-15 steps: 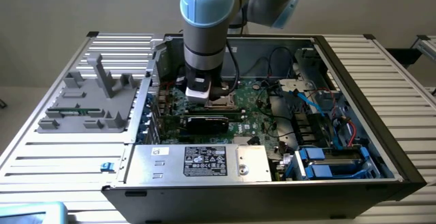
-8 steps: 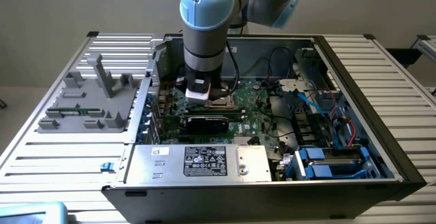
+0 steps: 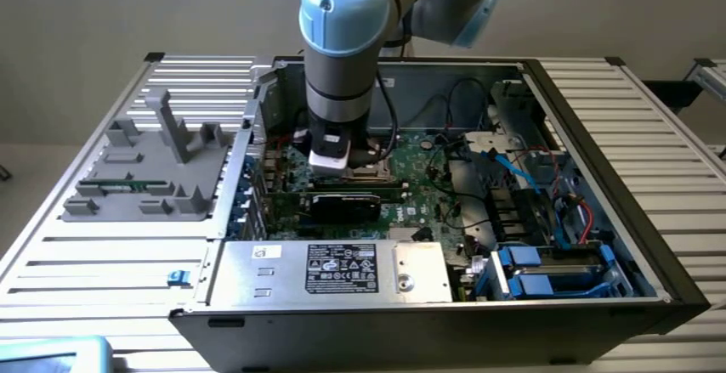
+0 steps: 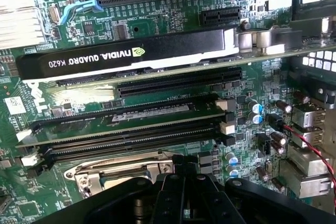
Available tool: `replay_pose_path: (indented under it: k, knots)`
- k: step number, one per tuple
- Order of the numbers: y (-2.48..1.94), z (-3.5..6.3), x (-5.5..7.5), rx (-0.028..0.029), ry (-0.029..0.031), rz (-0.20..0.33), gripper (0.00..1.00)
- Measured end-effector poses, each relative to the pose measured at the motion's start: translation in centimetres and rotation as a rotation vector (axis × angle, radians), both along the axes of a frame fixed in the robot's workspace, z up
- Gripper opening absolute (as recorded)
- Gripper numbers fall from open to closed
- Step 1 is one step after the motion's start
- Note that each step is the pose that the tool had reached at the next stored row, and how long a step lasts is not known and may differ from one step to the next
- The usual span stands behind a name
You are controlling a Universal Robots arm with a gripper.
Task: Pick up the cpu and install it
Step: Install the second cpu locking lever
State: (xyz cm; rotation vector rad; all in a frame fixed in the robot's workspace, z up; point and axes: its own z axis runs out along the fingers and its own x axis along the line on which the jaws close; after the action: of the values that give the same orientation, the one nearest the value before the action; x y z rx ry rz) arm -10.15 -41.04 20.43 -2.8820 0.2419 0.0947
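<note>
Tool point(image 4: 181, 169) is clamped shut, hovering over the metal-framed socket point(image 4: 113, 174) on the motherboard point(image 4: 79, 30). Can't spot the cpu anywhere. I'd guess it's light, stiff, fragile underneath, so grab the edges.

A robotics lab or test workshop: an open desktop computer case point(image 3: 635, 220) lies on a slatted aluminium counter point(image 3: 652, 118), a grey fixture block point(image 3: 148, 169) sits near the counter's far corner, and a robot arm point(image 3: 340, 42) reaches inside.
</note>
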Motion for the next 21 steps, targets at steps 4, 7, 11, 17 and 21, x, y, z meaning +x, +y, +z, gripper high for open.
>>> replay_pose_path:
  k: [4, 7, 11, 17, 21]
  knots:
    - [0.00, -0.16, -0.02, 0.0037, 0.0001, 0.000, 0.11]
    - [0.00, -0.26, -0.02, 0.0080, -0.0001, 0.000, 0.11]
    - [0.00, -0.28, -0.02, 0.0118, 0.0000, 0.000, 0.11]
    - [0.00, -0.34, -0.02, 0.0121, -0.0001, 0.000, 0.11]
    - [0.00, -0.10, -0.22, 0.0121, 0.0005, 0.000, 0.11]
